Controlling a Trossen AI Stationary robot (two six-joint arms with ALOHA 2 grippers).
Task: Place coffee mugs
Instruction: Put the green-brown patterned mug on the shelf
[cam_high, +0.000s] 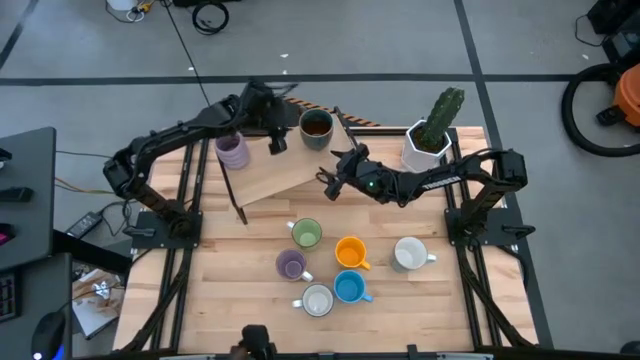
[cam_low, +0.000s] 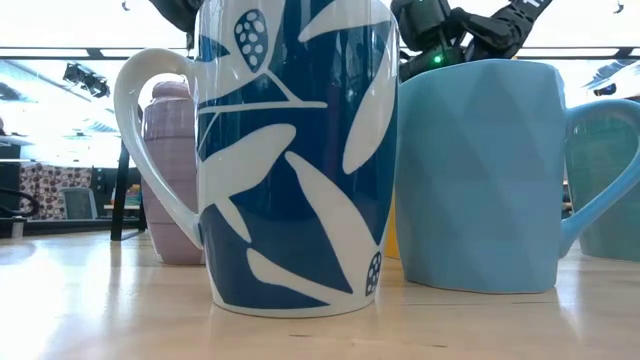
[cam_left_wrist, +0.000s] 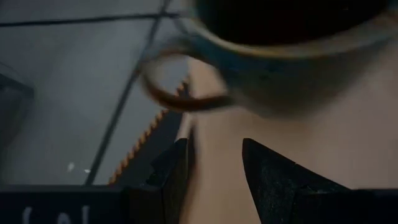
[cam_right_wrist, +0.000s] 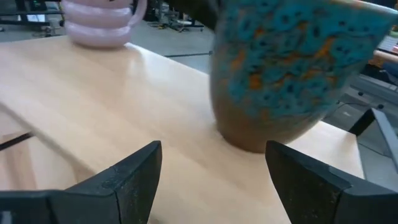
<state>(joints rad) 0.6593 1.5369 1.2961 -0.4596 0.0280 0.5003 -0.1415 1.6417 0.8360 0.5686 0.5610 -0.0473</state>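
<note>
A raised wooden board (cam_high: 275, 172) at the table's far side carries a ribbed purple mug (cam_high: 232, 150) (cam_right_wrist: 102, 25) and a dark brown mug with teal speckles (cam_high: 316, 127) (cam_right_wrist: 286, 68) (cam_left_wrist: 292, 56), both standing on their bases. My left gripper (cam_high: 275, 143) (cam_left_wrist: 214, 168) is open between them, just behind the dark mug's handle (cam_left_wrist: 180, 81). My right gripper (cam_high: 328, 182) (cam_right_wrist: 211, 174) is open over the board's near edge, pointing at the dark mug. Green (cam_high: 306, 234), purple (cam_high: 291, 264), orange (cam_high: 351, 252), blue (cam_high: 349, 288) and two white mugs (cam_high: 410, 254) (cam_high: 317, 299) stand on the table.
A white faceted pot with a green cactus (cam_high: 430, 140) stands right of the board, close to my right arm. The low view is filled by the blue-and-white leaf-patterned mug (cam_low: 290, 150) and the light blue mug (cam_low: 480, 170). Bare wood lies at the table's left and right sides.
</note>
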